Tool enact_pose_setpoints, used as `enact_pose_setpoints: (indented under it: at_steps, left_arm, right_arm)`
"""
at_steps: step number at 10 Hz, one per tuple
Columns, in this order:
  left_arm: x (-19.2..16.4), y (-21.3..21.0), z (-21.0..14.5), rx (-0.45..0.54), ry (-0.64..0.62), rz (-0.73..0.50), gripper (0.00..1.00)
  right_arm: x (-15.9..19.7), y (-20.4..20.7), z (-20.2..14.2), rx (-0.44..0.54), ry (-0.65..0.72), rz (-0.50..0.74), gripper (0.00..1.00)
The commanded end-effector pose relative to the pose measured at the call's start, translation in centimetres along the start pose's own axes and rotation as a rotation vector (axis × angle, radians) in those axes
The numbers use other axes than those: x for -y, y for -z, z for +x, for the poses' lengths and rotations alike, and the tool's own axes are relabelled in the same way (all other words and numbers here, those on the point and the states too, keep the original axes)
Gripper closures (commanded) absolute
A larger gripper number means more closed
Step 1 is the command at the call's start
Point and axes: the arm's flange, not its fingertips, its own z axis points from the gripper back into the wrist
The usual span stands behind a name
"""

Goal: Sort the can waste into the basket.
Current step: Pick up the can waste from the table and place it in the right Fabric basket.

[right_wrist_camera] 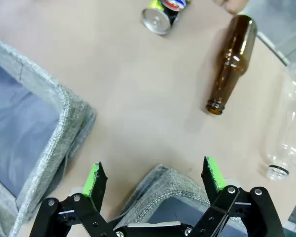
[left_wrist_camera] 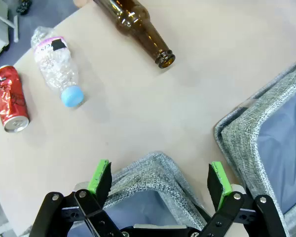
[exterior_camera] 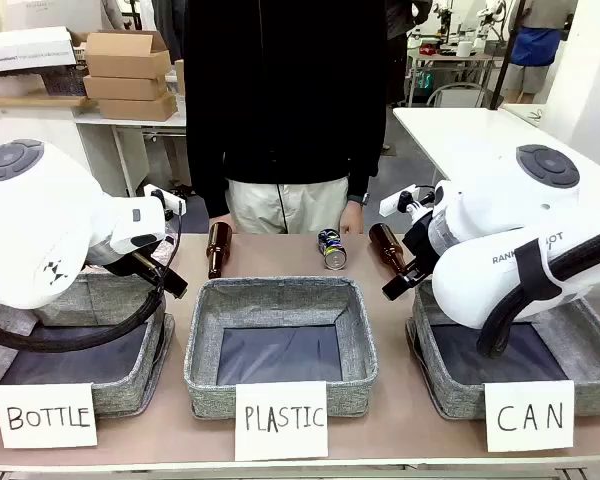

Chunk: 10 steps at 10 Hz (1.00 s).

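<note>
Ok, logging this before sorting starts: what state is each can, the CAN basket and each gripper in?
red can: crushed, lying on the table.
blue can: on its side on the table.
CAN basket: no can seen inside.
left gripper: open, holding nothing.
right gripper: open, holding nothing.

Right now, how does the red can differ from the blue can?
The red can is shiny red and crumpled; the blue can is dark blue with yellow marks. The red can lies beside a clear plastic bottle, the blue can near a brown bottle. Both lie on their sides on the table.
</note>
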Motion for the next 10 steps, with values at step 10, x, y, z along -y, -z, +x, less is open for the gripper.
enact_pose_setpoints:
  at_steps: [10]
  left_arm:
    - [0.0,0.0,0.0,0.0,0.0,0.0,0.0]
  right_arm:
    - [0.0,-0.01,0.0,0.0,0.0,0.0,0.0]
